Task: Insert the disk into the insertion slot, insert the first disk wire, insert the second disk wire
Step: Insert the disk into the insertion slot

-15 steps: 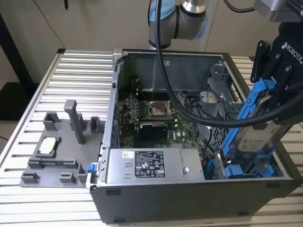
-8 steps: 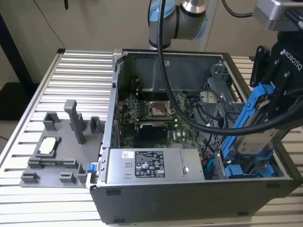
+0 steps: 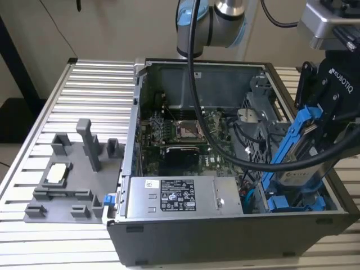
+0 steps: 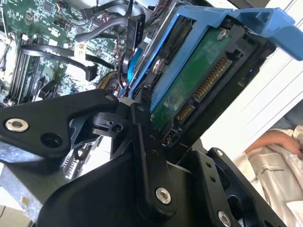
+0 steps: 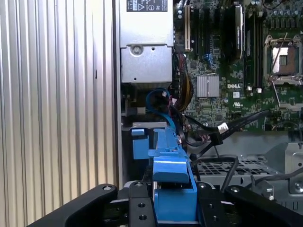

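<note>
1. The step in hand is, by my reading, the first one: getting the disk into the insertion slot. The disk is not yet seated.
2. The gripper is pinching the disk. In both wrist views its black fingers press on either side of the blue frame.
3. The disk hangs in the air at the exterior view's right, over the near right corner of the open computer case. It is steeply tilted, with its lower end down towards the case interior and its upper end up by the gripper.
4. The slot is the bay of the grey perforated drive cage on the case's right side. The disk's lower end is near it. I cannot tell whether they touch.
5. In the second wrist view the disk's connector edge is bare, with nothing plugged in, so neither wire step has been done.
6. Loose black cables lie across the motherboard, just beside the cage.
7. As I judge it, seating the disk calls for bringing it square to the bay's mouth. The blue frame must meet the bay's walls evenly, and the cables must stay out of the way.
8. The main risk is the tilted frame jamming against the sheet metal.
</note>
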Tool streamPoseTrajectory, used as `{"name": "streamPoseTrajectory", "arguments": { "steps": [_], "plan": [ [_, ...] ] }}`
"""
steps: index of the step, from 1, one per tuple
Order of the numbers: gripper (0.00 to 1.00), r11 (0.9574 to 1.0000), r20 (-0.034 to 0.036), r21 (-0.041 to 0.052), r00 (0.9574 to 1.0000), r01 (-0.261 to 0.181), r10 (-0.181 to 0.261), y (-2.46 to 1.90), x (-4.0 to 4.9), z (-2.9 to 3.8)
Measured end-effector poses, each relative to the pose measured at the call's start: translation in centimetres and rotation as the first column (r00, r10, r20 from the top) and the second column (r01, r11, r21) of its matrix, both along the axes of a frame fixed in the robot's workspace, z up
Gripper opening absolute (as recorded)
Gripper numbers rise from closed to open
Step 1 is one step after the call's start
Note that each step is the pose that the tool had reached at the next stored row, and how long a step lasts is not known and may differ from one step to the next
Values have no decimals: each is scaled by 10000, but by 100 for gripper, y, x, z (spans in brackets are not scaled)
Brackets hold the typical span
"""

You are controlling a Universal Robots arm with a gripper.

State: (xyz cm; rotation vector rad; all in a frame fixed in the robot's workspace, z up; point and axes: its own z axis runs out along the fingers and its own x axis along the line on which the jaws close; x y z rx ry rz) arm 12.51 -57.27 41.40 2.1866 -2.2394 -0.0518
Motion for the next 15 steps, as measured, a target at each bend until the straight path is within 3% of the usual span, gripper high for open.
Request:
{"name": "streamPoseTrajectory", "arguments": {
  "steps": [6,9,15],
  "plan": [
    [33,10000,-26,18,10000,-2,2,-11,15,-45],
    [33,10000,-79,14,10000,-11,11,-11,18,-77],
    [33,10000,-105,20,9999,-19,19,-16,19,-178]
  ]
}}
